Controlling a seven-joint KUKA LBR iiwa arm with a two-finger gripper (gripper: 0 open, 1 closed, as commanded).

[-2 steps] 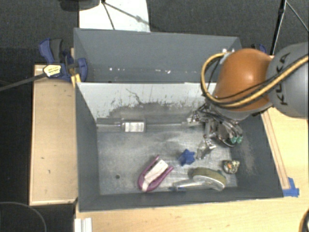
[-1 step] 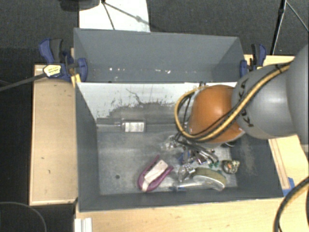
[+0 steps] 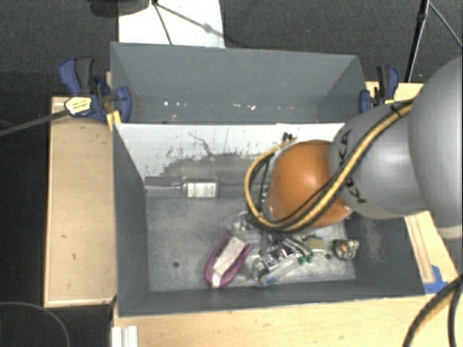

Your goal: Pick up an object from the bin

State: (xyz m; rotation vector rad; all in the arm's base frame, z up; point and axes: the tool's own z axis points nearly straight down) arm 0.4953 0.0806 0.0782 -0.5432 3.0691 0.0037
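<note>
pick zone: small heap [image 3: 281, 260] of shiny clear and metal bits on the bin floor, front-right, close to the front wall. The pieces are too tangled to tell apart.
nearest single item: purple packet [image 3: 227, 260] with a purple edge and a pale face, lying tilted just left of the heap. Can't tell whether it touches the heap.
gripper: [image 3: 269, 246] low over the heap's left part, directly under the orange cover. Its tip blends into the shiny bits.
gripper state: cannot tell how far open it is, because the cover and clutter hide it. Nothing can be seen in its hold.
green bit: [image 3: 312, 240] small, at the heap's right edge, just under the cover.
round thing: [image 3: 344, 249] small, brownish with a metal look, right of the heap and apart from it, near the right wall.
silver cylinder: [image 3: 198, 189] lying on its side at the foot of the back wall, left of the arm, well apart from the heap.
orange cover: [image 3: 304, 183] a rounded dome on the wrist, above the right half of the floor.
cables: [image 3: 255, 186] a black-and-yellow loop around the cover's left side, running up along the arm.
arm: [image 3: 405, 157] a grey body coming in over the right wall.
bin: [image 3: 181, 230] grey metal. The front-left corner of the floor is bare, and the back wall is scuffed.
</note>
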